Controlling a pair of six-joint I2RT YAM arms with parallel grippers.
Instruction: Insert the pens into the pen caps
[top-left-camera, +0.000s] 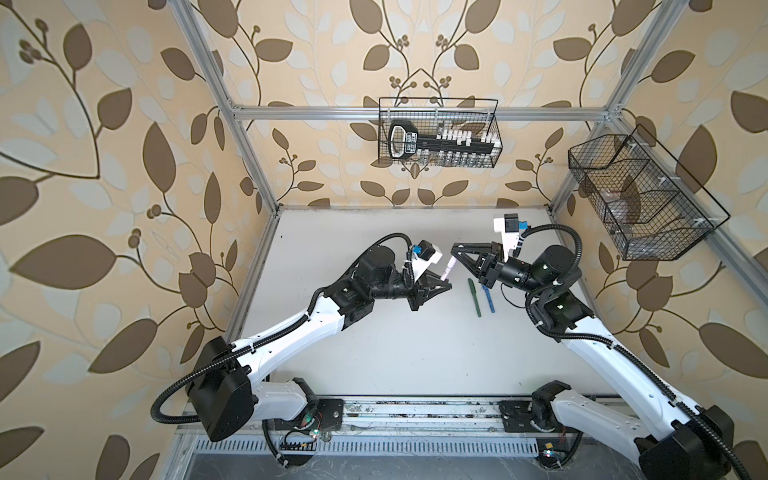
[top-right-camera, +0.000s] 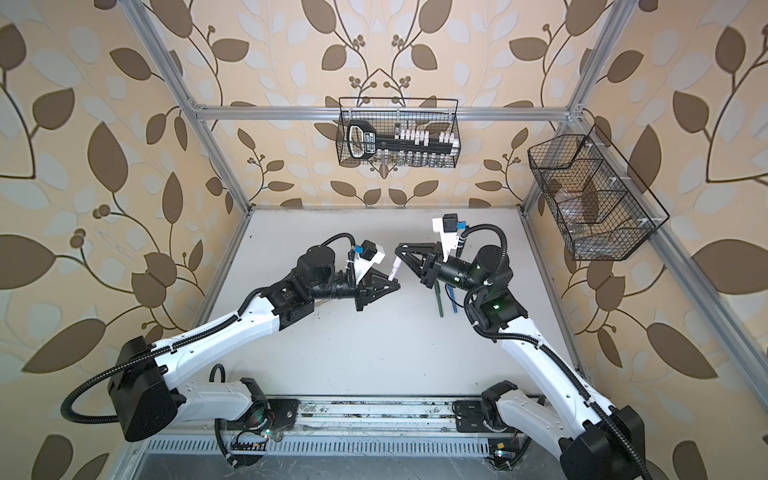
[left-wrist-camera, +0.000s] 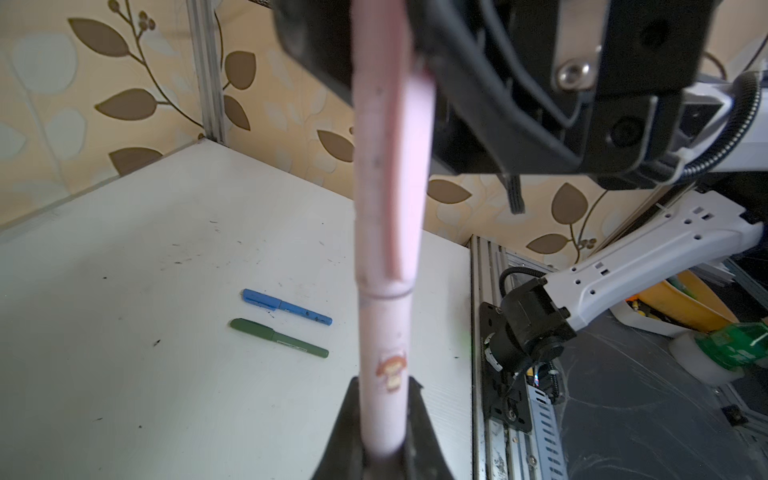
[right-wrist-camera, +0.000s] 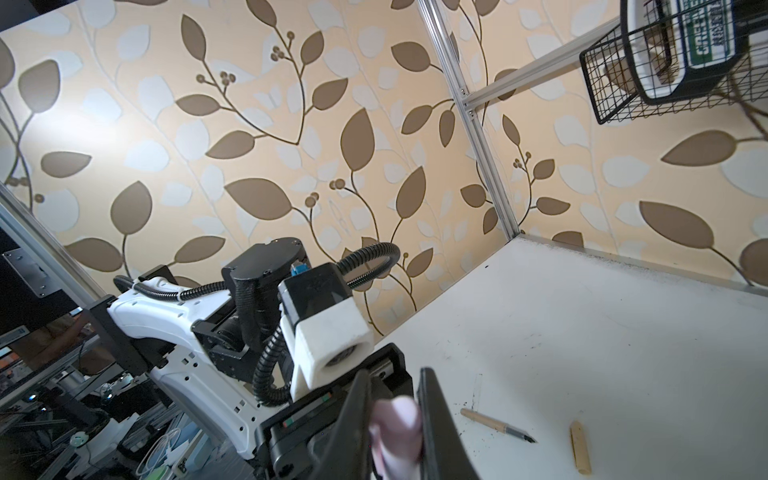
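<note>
Pink pen: held off the table, between the two arms. Rear end clamped in the closed fingers of the left gripper, so the barrel is braced against a push along its length.

Pink cap: on the pen's tip end, pinched by the closed right gripper facing the left one. The two are in line, and the cap's lip meets the barrel at a thin seam, so it looks seated or nearly so.

Green pen, blue pen: capped, lying side by side on the table near the right arm. Probably finished and set aside.

Tan pen, tan cap: apart on the table with the dark tip bare. Judged the pair left to do.
</note>
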